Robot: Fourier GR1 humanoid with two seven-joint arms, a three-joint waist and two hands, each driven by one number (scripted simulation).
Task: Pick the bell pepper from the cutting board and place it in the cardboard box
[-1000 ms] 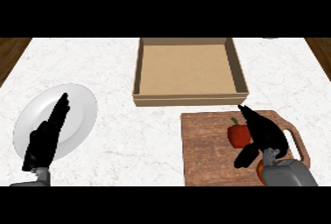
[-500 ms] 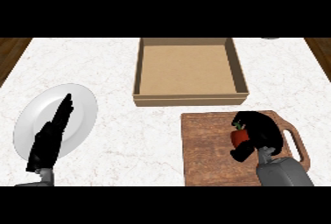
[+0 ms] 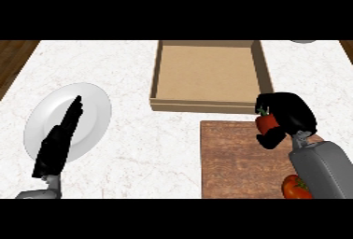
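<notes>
My right hand is curled round a red bell pepper with a green stem, held above the far edge of the wooden cutting board. Most of the pepper is hidden by the fingers. The open cardboard box lies just beyond the board, its near wall close to the hand. My left hand rests open with straight fingers over a white plate at the left.
A white plate lies on the marble counter at the left. A red tomato-like item sits on the board's near right part, partly behind my right forearm. A pale round object peeks in at the top right.
My right hand has closed round the bell pepper and lifted it toward the board's far edge, nearer the box. The left hand has stayed put.
</notes>
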